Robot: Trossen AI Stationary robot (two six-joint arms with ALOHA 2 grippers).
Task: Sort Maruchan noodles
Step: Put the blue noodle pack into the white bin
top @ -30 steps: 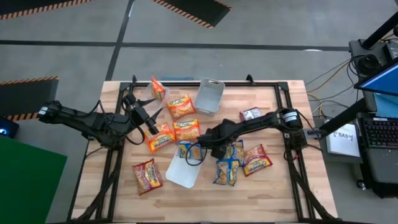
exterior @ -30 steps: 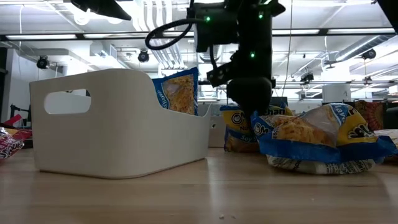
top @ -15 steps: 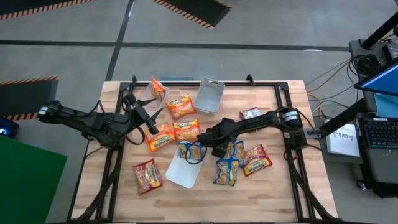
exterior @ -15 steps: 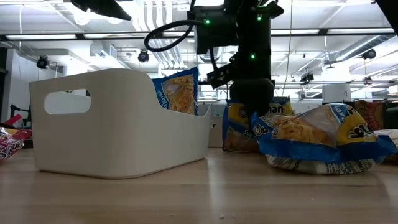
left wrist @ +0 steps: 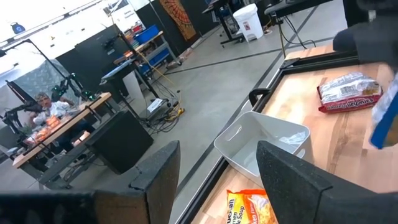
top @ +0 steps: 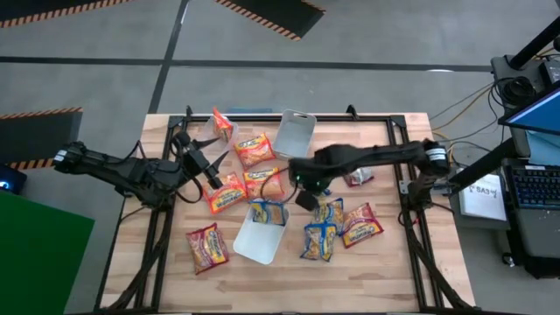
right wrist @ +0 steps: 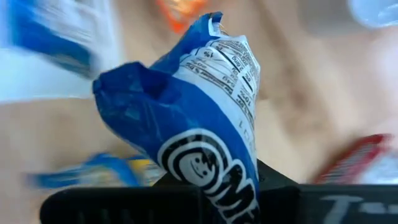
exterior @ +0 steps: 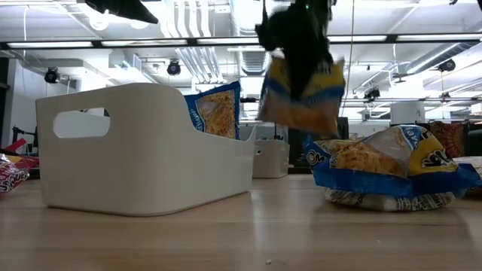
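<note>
The right gripper (top: 304,194) is pinching a blue-and-yellow Maruchan packet (exterior: 301,94) by its crimped end, and the packet is hanging clear of the table top near the table's middle, close to the white bin (top: 260,236) that sits toward the near edge. In the right wrist view the film (right wrist: 205,134) is folding and creasing between the closed fingers, so the wrapper reads as thin, glossy and crinkly. It is probably very light, with a brittle noodle block inside that could crack under a hard squeeze. The sealed end is likely the safest place to hold, though slick plastic may slip if the arm is swinging fast.

One blue packet (top: 265,213) is already standing in the white bin, and two more blue packets (top: 319,241) are lying near the near edge beside a dark red packet (top: 360,224). Orange packets (top: 255,150) are lying toward the far-left part of the table, another dark red one (top: 206,247) is near the left corner, and a second pale bin (top: 294,134) is resting by the far edge. The bins look like smooth, rigid moulded plastic; the table (top: 394,271) is pale wood.

The left gripper (top: 208,163) is hovering over the orange packets with its fingers (left wrist: 155,180) spread apart and holding nothing.
</note>
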